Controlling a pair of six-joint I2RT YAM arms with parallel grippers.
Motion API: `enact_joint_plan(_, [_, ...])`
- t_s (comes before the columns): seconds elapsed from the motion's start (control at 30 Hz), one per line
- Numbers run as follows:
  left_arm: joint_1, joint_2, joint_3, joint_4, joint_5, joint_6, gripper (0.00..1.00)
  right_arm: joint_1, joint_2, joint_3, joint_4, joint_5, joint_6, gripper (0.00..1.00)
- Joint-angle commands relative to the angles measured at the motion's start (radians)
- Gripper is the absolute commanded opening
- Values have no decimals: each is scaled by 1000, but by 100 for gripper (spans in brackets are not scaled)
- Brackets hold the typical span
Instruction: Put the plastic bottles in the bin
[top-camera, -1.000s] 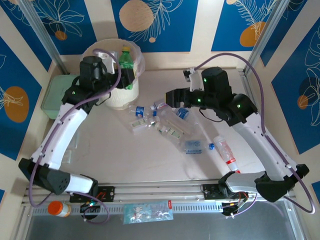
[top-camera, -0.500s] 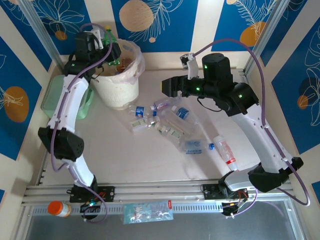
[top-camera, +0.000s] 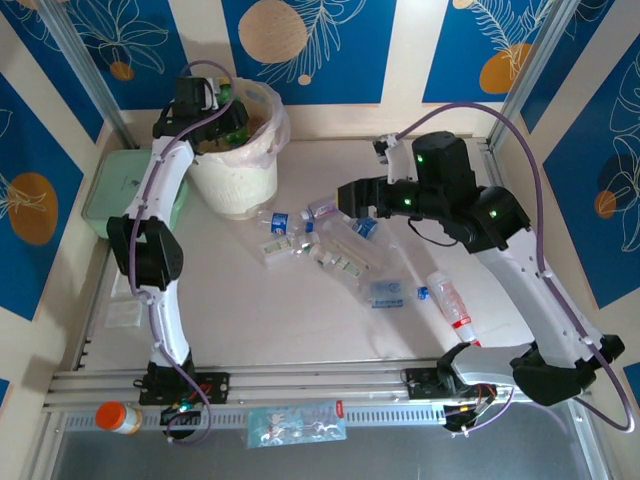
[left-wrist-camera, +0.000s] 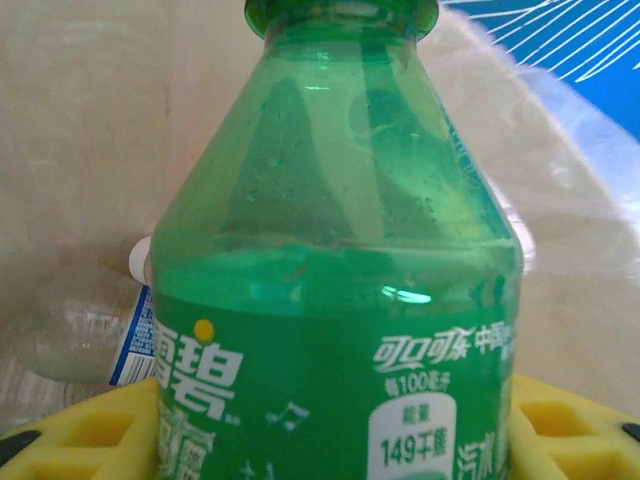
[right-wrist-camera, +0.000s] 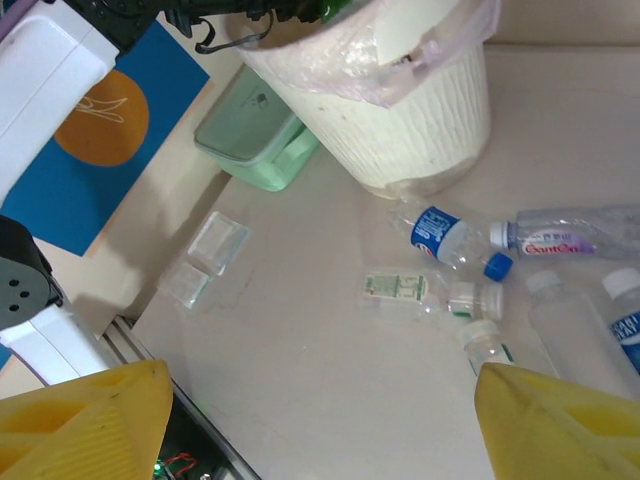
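Bottle (left-wrist-camera: 340, 300) held by left pincer (left-wrist-camera: 330, 435) has swung farther over the bin (top-camera: 240, 180).

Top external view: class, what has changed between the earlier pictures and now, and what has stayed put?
The left hand, gripping the green bottle throughout, shifted left and farther back over the mouth of the bin. The right hand, open, drifted slightly left and back again above the loose bottles. The bin and those bottles stayed put.

Blue wall panels (top-camera: 340, 70) with white leaves and orange discs, cream stripes between, enclose a pale beige worktop (top-camera: 290, 320).
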Motion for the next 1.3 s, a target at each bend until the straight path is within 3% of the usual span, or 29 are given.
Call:
enact_joint_plan(0.0, [10,5,-6,4,16,-34,59,-4,-39,-36,-17,40,-2,80])
enact_joint_plan(0.23, [10,-11,-61,28,-7,-66,80,-33,-71,-49,-26,40,-1,80])
enact_joint_plan(0.57, [10,-88,-49,31,-1,-75,88,-39,-108,-63,-34,35,14,80])
enact_joint_plan(0.8, [10,-218,-75,25,20,-69,87,-40,-153,-92,-40,55,20,80])
enact_joint_plan(1.03, [-34,-491,-344,119,22,-94,84,-39,-201,-177,-19,60,49,80])
enact_joint_plan(1.27, [-136,-794,-628,162,-17,-74,83,-36,-234,-297,-19,58,108,79])
